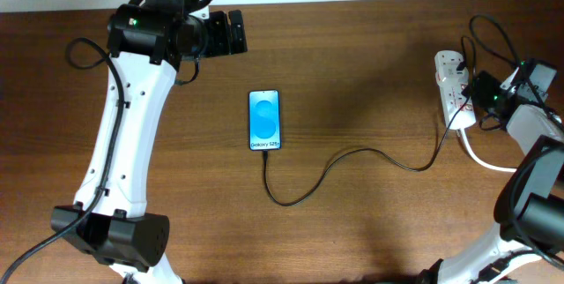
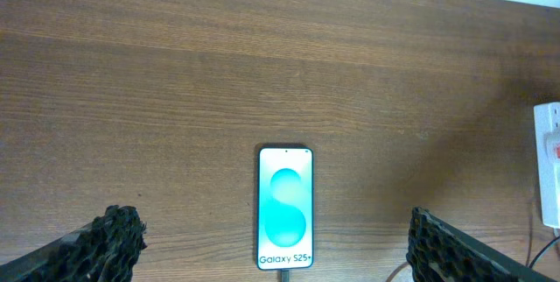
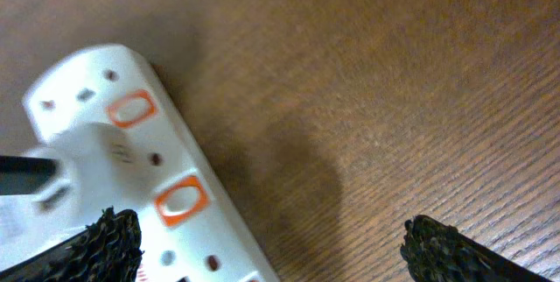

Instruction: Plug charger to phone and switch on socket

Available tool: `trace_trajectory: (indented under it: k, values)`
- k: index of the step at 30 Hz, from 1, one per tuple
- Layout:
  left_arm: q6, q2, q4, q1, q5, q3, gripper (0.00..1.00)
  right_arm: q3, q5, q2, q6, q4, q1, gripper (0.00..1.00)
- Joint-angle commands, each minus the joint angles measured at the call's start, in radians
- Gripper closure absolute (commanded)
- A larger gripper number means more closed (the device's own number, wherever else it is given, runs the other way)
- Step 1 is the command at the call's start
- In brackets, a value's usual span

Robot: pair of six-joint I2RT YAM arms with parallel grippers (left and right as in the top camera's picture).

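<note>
The phone (image 1: 265,120) lies flat mid-table with its blue screen lit; it also shows in the left wrist view (image 2: 285,207). The charger cable (image 1: 352,153) runs from the phone's bottom edge in a loop to the right, up to the socket (image 1: 451,79). Its connector tip (image 2: 283,274) sits at the phone's bottom port. My left gripper (image 1: 231,33) is open and empty, high above the table behind the phone. My right gripper (image 1: 469,99) is open and hovers over the socket (image 3: 175,186), whose red switches (image 3: 182,199) lie beside the left finger. A plug body (image 3: 79,164) sits in the strip.
The thick white mains cord (image 1: 480,156) curves away from the socket toward the right arm's base. Black robot cables (image 1: 493,41) loop behind the socket. The left arm's base (image 1: 115,231) stands at the front left.
</note>
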Motion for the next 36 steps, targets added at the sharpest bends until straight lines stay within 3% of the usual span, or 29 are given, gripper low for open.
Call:
trace_trajectory:
  k: [1, 19, 25, 36]
  values:
    - [0.008, -0.01, 0.001, 0.002, -0.014, 0.008, 0.01, 0.009, 0.021, 0.046, 0.003, 0.008, -0.002, 0.02]
    - [0.008, -0.01, 0.001, 0.002, -0.014, 0.008, 0.0, 0.009, -0.014, 0.122, 0.063, 0.109, 0.0, 0.02]
    - [0.008, -0.01, 0.001, 0.002, -0.014, 0.008, 0.01, 0.009, -0.04, 0.122, -0.012, 0.137, 0.025, 0.02]
    - [0.008, -0.01, 0.001, 0.002, -0.014, 0.008, 0.0, 0.008, -0.052, 0.124, -0.011, 0.063, 0.066, 0.02]
